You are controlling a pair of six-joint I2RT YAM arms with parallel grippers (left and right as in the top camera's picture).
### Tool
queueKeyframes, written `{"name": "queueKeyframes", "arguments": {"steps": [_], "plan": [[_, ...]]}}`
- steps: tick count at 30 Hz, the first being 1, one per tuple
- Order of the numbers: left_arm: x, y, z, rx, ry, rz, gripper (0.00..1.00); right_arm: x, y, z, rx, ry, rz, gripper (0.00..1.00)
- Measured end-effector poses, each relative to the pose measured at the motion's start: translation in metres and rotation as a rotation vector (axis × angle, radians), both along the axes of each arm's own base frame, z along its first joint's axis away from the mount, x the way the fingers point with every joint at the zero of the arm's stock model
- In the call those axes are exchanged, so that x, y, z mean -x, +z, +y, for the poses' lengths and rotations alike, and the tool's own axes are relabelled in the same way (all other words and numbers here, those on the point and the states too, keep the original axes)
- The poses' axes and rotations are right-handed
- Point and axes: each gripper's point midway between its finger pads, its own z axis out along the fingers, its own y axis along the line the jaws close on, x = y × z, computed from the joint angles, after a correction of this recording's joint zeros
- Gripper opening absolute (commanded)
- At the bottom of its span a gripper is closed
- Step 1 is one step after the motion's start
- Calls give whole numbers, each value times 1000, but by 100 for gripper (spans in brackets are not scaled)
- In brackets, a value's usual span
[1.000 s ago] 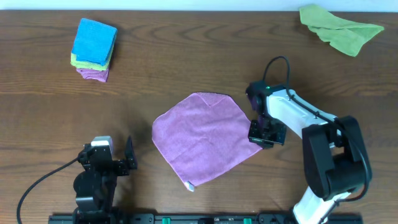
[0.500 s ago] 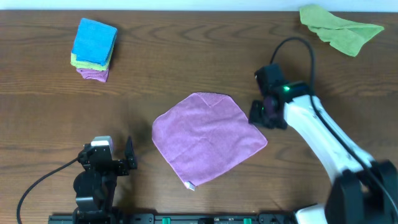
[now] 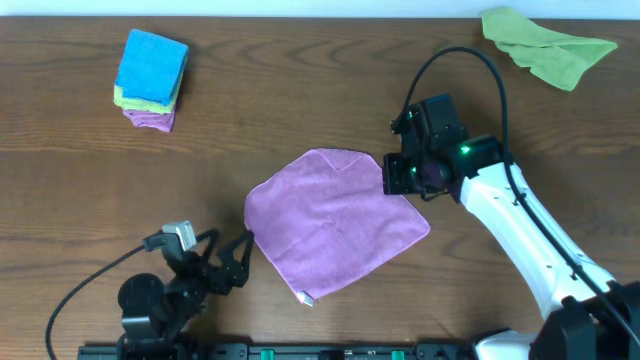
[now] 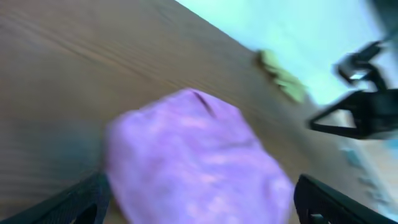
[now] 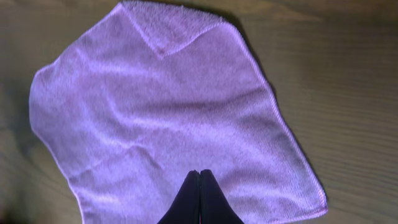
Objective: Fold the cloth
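At the near edge of the wooden surface (image 3: 300, 90), the left arm (image 3: 150, 300) sits low with its cable trailing off to the side. The left jaws are spread wide and aimed at the cloth (image 3: 335, 220), their tips just beside its near-left edge and not on it. The left wrist view is blurred, yet it shows the lilac fabric filling the space ahead between the two parted fingers (image 4: 74, 202). The cloth lies open in the middle of the surface, set like a diamond, with a small white tag (image 3: 306, 298) at its nearest corner and its far corner (image 3: 345, 158) turned over in a small flap. The right arm (image 3: 520, 230) reaches in from the near right. The right jaws are pressed together with no gap, over the cloth just inside its right-hand edge; they are held above the fabric, not touching it. Well beyond, a folded stack (image 3: 150, 80) with blue on top stands at the far left, and a crumpled lime-green cloth (image 3: 545, 45) lies at the far right.
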Motion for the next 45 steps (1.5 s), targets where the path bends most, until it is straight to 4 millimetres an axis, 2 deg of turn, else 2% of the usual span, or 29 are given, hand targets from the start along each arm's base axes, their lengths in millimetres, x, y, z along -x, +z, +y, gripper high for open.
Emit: {"name": "queueKeyframes", "arguments": {"steps": [2,3,4,10,16,18,23,27,35,41,45], "plan": [[5,2,-8,62,-35,29,96,3,3,0,-3,6,2,2],[7,3,-12,91,-56,44,100,4,7,0,-7,11,-8,1],[10,4,-15,115,-75,56,91,5,12,0,-12,14,-22,1],[18,6,-25,194,-127,104,87,7,34,0,-40,21,-86,2],[27,5,-40,211,-200,139,85,11,39,4,-66,31,-84,1],[27,-2,-41,205,-195,179,87,13,40,6,-82,39,-78,2],[18,-45,-31,149,-99,381,90,17,40,9,-99,49,-62,2],[11,-71,-25,90,-66,459,94,18,40,10,-103,56,-60,2],[-9,-94,-20,47,-32,504,97,18,40,10,-99,74,-66,1],[-22,-104,-22,61,-28,520,98,18,40,10,-97,76,-67,2],[-33,-104,-25,84,-37,500,98,18,40,10,-97,79,-68,1]]}}
